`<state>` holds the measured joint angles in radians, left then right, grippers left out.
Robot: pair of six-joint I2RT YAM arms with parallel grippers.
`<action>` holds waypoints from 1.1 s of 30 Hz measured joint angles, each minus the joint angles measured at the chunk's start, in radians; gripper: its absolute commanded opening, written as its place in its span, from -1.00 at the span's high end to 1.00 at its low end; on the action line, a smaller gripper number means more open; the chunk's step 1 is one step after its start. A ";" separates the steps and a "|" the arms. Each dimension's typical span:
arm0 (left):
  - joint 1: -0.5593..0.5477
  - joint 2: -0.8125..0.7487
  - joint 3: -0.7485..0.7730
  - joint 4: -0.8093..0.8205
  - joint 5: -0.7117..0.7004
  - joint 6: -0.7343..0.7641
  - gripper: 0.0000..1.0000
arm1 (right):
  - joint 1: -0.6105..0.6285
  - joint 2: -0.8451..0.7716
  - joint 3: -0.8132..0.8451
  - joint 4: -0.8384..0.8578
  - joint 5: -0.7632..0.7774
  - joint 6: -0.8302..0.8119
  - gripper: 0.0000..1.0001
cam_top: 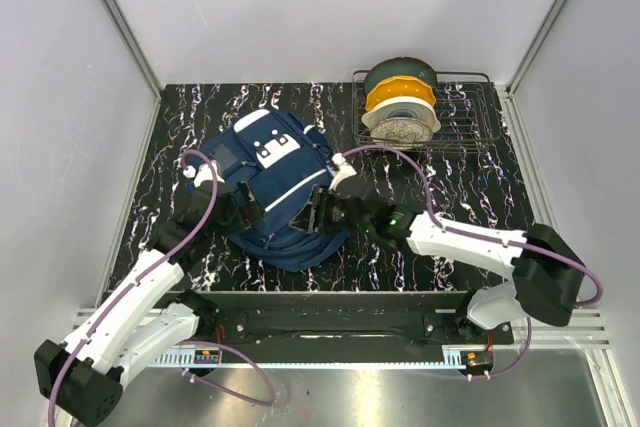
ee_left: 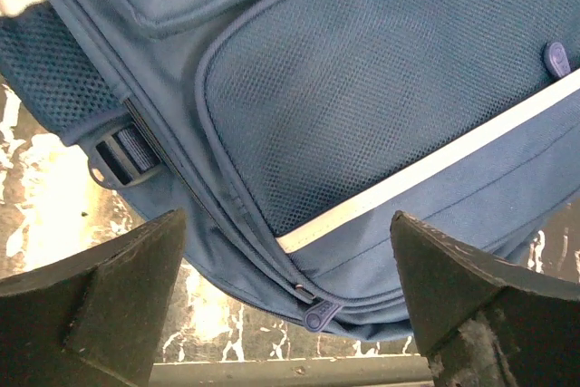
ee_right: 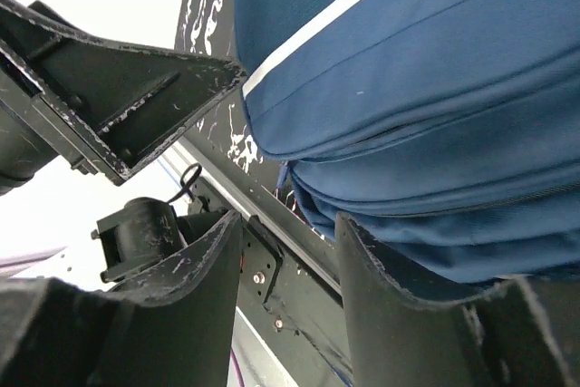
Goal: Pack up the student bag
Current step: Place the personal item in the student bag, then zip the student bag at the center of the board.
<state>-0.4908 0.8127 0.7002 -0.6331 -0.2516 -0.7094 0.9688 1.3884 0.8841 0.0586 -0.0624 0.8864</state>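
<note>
I count one student bag (cam_top: 280, 182), navy with white trim, lying flat on the black marbled table (cam_top: 480, 182). It sits at the middle of the table, a little toward 9 o'clock, with its white-patched top pointing to 12.

Two arms are in play. The left gripper (cam_top: 240, 209) sits at the bag's 8 o'clock edge. In its wrist camera both fingers (ee_left: 91, 296) stand wide apart and hold nothing. Beyond them the bag shows two mesh panels (ee_left: 362, 88), one white stripe (ee_left: 426, 169), one strap buckle (ee_left: 122, 156) and one zip pull (ee_left: 317, 316).

The right gripper (cam_top: 325, 212) is at the bag's 4 o'clock edge. Its wrist camera shows the jaws part-way apart, and the gap between them shows only the rail at the table's near edge. The bag's bulging underside lies just above one finger (ee_right: 408, 314). I cannot tell whether the fabric touches it.

At 1 o'clock, well apart from the bag, stands one wire rack (cam_top: 465, 112) holding four round dishes on edge. There is one dark green dish (cam_top: 398, 75) at the back, then one orange dish (cam_top: 400, 97), one whitish dish and one patterned dish in front.
</note>
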 measured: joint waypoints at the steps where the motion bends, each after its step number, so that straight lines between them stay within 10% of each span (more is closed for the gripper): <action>1: 0.012 -0.012 -0.016 0.002 0.019 -0.008 -0.97 | 0.018 0.024 0.017 -0.005 0.002 -0.003 0.00; 15: 0.071 -0.104 -0.234 0.250 0.171 -0.125 -0.47 | 0.091 0.148 0.088 -0.035 0.019 -0.026 -0.01; 24: 0.090 -0.063 -0.240 0.291 0.171 -0.139 0.69 | 0.137 0.196 0.134 -0.050 0.040 -0.034 -0.02; 33: 0.094 -0.023 -0.222 0.287 0.178 -0.140 0.88 | 0.165 0.273 0.210 -0.125 0.136 -0.023 -0.04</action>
<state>-0.3969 0.7898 0.4778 -0.3458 -0.0738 -0.8490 1.1339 1.6615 1.0943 -0.0666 0.0734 0.8635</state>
